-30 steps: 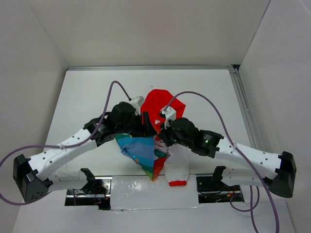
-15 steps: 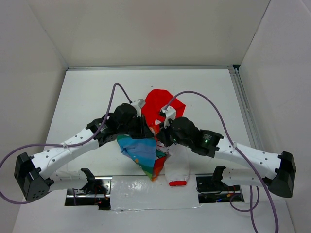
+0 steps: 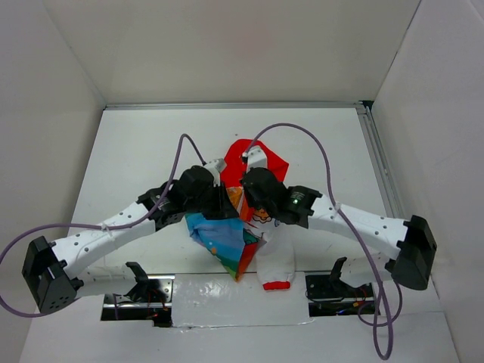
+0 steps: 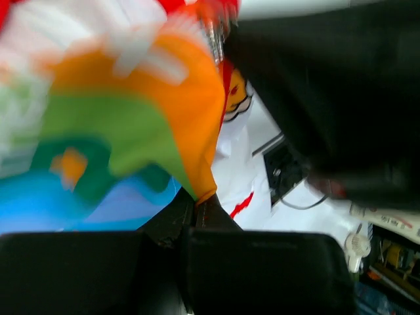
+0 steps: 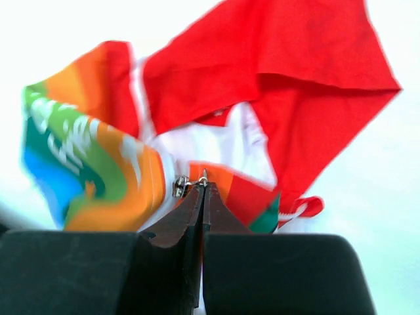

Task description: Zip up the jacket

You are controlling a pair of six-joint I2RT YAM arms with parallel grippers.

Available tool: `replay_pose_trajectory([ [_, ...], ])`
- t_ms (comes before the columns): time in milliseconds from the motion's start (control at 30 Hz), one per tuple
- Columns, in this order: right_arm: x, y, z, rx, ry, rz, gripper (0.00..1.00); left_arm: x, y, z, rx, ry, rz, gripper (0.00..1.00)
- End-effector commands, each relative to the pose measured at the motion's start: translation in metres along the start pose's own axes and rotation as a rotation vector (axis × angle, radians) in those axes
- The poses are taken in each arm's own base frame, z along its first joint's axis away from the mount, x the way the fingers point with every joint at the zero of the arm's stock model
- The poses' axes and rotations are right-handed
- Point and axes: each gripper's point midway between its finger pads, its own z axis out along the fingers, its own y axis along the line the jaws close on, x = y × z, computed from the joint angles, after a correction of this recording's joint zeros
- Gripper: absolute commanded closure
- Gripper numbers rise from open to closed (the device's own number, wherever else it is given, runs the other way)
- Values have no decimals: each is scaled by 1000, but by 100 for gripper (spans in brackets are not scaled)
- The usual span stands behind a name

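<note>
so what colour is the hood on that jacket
Plain red. The hood shows best in the right wrist view.

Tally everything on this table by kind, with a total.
Jacket: 1
Robot arms: 2
Purple cables: 2
Total: 5

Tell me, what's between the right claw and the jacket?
The metal zipper pull on the jacket: the right gripper pinches it, seen in the right wrist view.
</note>
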Motion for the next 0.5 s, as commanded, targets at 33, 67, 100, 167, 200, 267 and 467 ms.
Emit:
replay_pose_trajectory([
  [33, -35, -41, 21, 217, -87, 39, 100, 46, 8, -10, -6, 165, 11, 100],
  [67, -40, -42, 25, 221, -95, 53, 100, 52, 11, -10, -13, 182, 7, 100],
  [100, -42, -56, 39, 261, -94, 82, 100, 57, 12, -13, -14, 195, -2, 100],
  [167, -64, -86, 54, 342, -140, 137, 100, 71, 17, -16, -11, 232, -26, 100],
  [200, -61, -100, 72, 390, -119, 142, 100, 76, 20, -17, -15, 247, -37, 100],
  [267, -90, -124, 90, 446, -157, 165, 100, 90, 28, -20, -22, 274, -67, 100],
  [467, -145, -162, 153, 386, -203, 215, 100, 117, 47, -25, -44, 327, -112, 100],
])
